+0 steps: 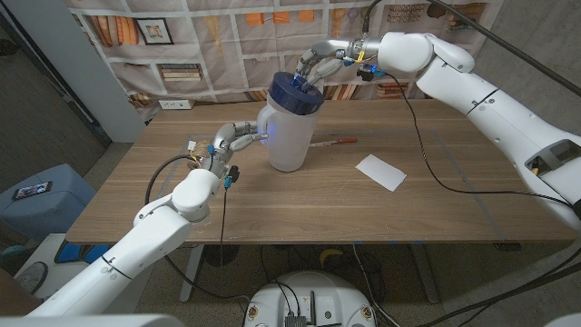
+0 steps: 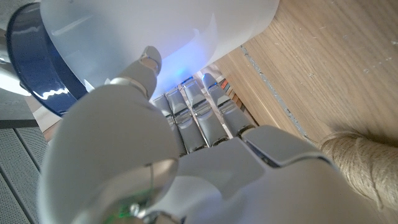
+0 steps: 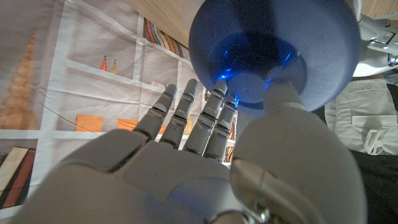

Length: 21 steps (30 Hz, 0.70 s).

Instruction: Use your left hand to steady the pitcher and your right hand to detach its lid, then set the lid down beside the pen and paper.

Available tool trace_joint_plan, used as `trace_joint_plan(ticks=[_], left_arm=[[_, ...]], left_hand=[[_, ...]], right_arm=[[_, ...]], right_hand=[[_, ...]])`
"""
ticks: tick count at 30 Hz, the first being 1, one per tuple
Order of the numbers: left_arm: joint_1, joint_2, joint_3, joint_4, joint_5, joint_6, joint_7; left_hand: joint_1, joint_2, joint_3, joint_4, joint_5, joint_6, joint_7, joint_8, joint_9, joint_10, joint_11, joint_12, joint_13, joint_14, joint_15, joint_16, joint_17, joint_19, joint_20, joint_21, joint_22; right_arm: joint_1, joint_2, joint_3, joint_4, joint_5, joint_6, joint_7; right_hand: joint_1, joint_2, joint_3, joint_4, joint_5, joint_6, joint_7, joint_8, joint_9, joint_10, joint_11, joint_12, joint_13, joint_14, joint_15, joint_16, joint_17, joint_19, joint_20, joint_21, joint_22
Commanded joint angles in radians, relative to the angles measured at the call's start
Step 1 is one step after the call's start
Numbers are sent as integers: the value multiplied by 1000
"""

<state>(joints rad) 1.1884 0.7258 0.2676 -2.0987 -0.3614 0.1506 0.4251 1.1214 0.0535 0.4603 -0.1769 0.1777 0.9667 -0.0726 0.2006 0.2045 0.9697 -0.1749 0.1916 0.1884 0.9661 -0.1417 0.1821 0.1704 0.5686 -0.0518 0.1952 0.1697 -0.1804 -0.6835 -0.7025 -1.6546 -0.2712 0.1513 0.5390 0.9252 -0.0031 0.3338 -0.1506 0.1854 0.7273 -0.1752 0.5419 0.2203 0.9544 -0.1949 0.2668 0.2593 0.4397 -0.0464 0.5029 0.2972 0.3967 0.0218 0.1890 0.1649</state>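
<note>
The left hand (image 1: 234,138) reaches in from the left side of the wooden table (image 1: 182,204) and holds the pitcher (image 1: 289,136) about halfway up its side, by the handle. In the left wrist view the fingers (image 2: 199,112) lie close together, pressed against the frosted wall, with the thumb on the near face. The pitcher stands upright near the table's middle, translucent white; whether anything is inside cannot be told through the cloudy wall. Its dark blue lid (image 1: 294,94) sits on the rim. The right hand (image 1: 320,65) comes down on the lid from behind and right. In the right wrist view its fingers (image 3: 186,115) are slightly spread and reach the grip in the middle of the lid with the thumb on the opposite side; a firm grip is likely but not plain. Right of the pitcher lies a red pen (image 1: 334,141), then a white paper (image 1: 381,172), apart from each other.
</note>
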Motion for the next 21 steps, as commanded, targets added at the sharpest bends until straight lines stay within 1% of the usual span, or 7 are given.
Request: trace_joint_plan(ticks=[1, 7, 21], left_arm=[[-3, -7, 5, 12, 0, -9, 3], [-6, -10, 8, 19, -1, -13, 1], [-14, -16, 14, 36, -3, -27, -4]], left_hand=[[4, 19, 6, 3, 7, 24, 22, 8, 2, 2, -2, 2, 5, 7, -93, 3, 5, 7, -148, 1, 2], [2, 20, 5, 4, 7, 27, 25, 9, 2, 0, -2, 2, 5, 7, -92, 3, 5, 8, -147, 1, 2], [-1, 20, 5, 5, 7, 24, 27, 8, 2, -2, -2, 2, 5, 3, -91, 1, 4, 8, -147, 1, 2]], right_arm=[[6, 2, 7, 2, 35, 1, 12], [7, 1, 10, -3, 37, 4, 4], [-5, -14, 42, -37, 66, -14, -19]], right_hand=[[-3, 110, -1, -3, 4, 67, -43, 18, 1, 39, -27, -4, 2, 7, -142, 2, 0, 6, 6, 1, 3], [-3, 111, -2, -3, 4, 67, -43, 18, 1, 39, -27, -5, 2, 7, -142, 2, 0, 3, 7, 0, 3], [-8, 111, -6, -2, 4, 66, -43, 17, -1, 38, -27, -9, 4, 7, -140, 2, 0, 4, 10, 0, 3]])
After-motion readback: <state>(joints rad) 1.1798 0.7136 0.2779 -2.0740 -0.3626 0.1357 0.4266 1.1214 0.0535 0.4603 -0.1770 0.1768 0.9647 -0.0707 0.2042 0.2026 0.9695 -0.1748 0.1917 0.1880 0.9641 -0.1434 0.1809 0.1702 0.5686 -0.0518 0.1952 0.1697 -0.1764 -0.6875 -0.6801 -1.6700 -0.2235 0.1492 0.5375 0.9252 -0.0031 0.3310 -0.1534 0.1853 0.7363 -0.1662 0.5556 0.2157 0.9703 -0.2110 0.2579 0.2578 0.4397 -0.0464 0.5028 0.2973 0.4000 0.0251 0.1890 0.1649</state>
